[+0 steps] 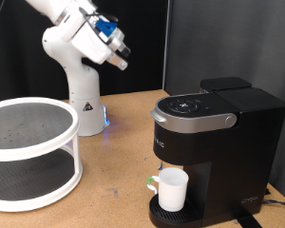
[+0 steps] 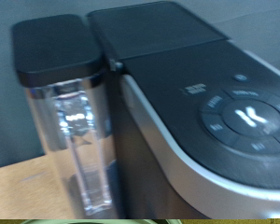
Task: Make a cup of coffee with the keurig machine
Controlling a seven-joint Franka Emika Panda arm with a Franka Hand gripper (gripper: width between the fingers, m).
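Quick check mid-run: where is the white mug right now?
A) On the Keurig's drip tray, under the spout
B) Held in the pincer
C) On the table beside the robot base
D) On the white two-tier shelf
A: the white mug stands on the drip tray of the Keurig machine, while the pincer is raised well away from it.

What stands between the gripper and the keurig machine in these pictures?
Nothing visible. The gripper hangs in open air toward the exterior view's upper left of the keurig machine. The cup already sits on its drip tray.
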